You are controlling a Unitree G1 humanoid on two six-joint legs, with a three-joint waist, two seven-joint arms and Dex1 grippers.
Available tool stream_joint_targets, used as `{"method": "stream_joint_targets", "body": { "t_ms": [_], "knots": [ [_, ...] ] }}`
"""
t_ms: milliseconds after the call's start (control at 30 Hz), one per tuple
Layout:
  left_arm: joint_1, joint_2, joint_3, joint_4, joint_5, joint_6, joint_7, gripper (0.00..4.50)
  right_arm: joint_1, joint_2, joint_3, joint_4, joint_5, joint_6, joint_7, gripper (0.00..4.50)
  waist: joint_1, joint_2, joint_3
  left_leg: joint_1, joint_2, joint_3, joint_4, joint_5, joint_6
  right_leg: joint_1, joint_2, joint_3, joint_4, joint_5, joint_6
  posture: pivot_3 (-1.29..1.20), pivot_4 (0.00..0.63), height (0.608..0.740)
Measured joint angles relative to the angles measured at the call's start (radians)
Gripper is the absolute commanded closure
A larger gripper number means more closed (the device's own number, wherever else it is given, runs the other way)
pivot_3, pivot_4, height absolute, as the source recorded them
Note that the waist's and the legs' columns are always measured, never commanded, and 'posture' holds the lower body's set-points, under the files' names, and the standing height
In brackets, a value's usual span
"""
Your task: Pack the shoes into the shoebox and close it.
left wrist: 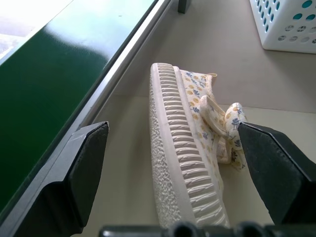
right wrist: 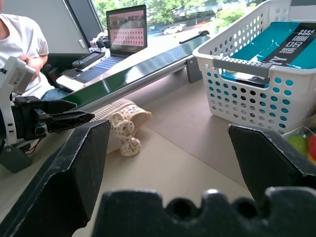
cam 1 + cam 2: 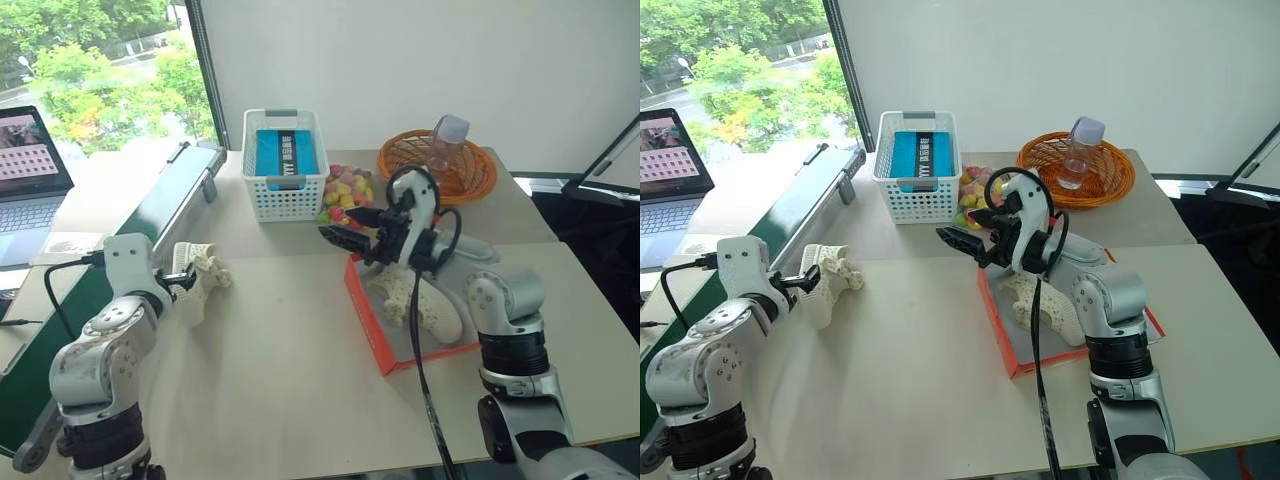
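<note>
Ideally, the left gripper (image 1: 173, 163), its fingers spread wide either side of the loose shoe (image 1: 190, 148) lying sole-out on the table (image 3: 290, 340), should close squarely (avoiding the bow) before carrying it to the shoebox (image 3: 365, 315).

Printed cloth shoe (image 1: 197, 148) with ribbed rubbery sole, perforated white plastic basket (image 3: 285, 165), matt beige table (image 3: 280, 340)
</note>
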Motion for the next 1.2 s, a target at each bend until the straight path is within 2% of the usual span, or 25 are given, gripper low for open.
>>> {"method": "stream_joint_targets", "body": {
  "t_ms": [100,200,333,433,500,800,900,1033,1100,1200],
  "knots": [
    [0.047,-0.068,0.002,0.003,-0.025,0.024,-0.022,0.06,0.0,-0.001,0.0,0.0,0.0,0.0,0.0,0.0,0.0,0.0,0.0,0.0,0.0,0.0,0.0,0.0,0.0,0.0,0.0,0.0,0.0,0.0,0.0,0.0,0.15,0.74],
    [0.112,-0.112,-0.017,0.024,-0.035,0.04,-0.04,0.72,0.0,-0.002,0.0,0.0,0.0,0.0,-0.002,0.0,-0.001,0.0,0.0,0.0,0.0,0.0,0.0,0.0,0.0,0.0,0.0,0.0,0.0,0.0,0.0,0.0,0.15,0.74],
    [0.126,-0.122,-0.017,0.034,-0.029,0.031,-0.043,2.31,0.0,-0.003,0.0,0.0,0.0,0.0,-0.008,0.0,0.0,0.0,0.0,0.0,0.0,0.0,0.0,0.0,0.0,0.0,0.0,0.0,0.0,0.0,-0.001,0.0,0.15,0.74],
    [0.112,-0.117,-0.017,0.047,-0.01,-0.002,-0.041,3.2,0.0,-0.005,0.0,0.0,0.0,0.0,-0.009,0.0,0.001,0.0,0.0,0.0,0.0,0.0,0.0,0.0,0.0,0.0,0.0,0.0,0.0,0.0,-0.001,0.0,0.15,0.74],
    [0.095,-0.115,-0.017,0.059,0.004,-0.039,-0.042,3.56,0.0,-0.007,0.0,0.0,0.0,0.0,-0.01,0.0,0.002,0.0,0.0,0.0,0.0,0.0,0.0,0.0,0.0,0.0,0.0,0.0,0.0,0.0,-0.001,0.0,0.15,0.74],
    [-0.048,-0.134,-0.056,0.062,-0.015,-0.245,-0.104,3.56,0.0,-0.009,0.0,0.0,0.0,0.0,-0.01,0.0,0.002,0.0,0.0,-0.001,0.0,0.0,0.0,0.0,0.0,-0.001,0.0,0.0,-0.001,0.0,0.0,0.0,0.15,0.74],
    [-0.159,-0.156,-0.07,0.045,-0.067,-0.307,-0.132,3.56,-0.001,0.006,-0.014,0.001,0.013,0.004,-0.022,0.0,0.005,-0.002,0.001,-0.003,0.0,-0.001,0.001,0.0,0.0,-0.001,0.001,0.0,-0.001,0.0,0.0,0.0,0.15,0.74],
    [-0.302,-0.251,-0.053,-0.055,-0.271,-0.32,-0.147,3.56,-0.073,0.151,-0.198,0.047,0.206,0.054,-0.145,0.0,0.005,-0.002,0.001,-0.003,-0.001,0.0,0.001,0.0,0.001,0.0,0.0,0.002,-0.002,0.002,0.002,0.0,0.15,0.74],
    [-0.294,-0.345,-0.03,-0.06,-0.471,-0.261,-0.101,3.56,-0.14,0.202,-0.319,0.083,0.339,0.068,-0.236,0.0,0.005,-0.001,0.001,-0.002,-0.001,-0.001,0.002,0.0,0.001,0.001,0.0,0.002,-0.002,0.002,0.002,0.0,0.15,0.74],
    [-0.23,-0.404,-0.01,-0.027,-0.711,-0.201,-0.005,3.56,-0.166,0.251,-0.435,0.115,0.51,0.075,-0.344,0.0,0.0,-0.002,0.001,-0.002,0.0,-0.002,0.002,0.0,0.001,0.001,0.001,0.001,-0.001,0.002,0.002,0.0,0.15,0.74]
  ]
}}
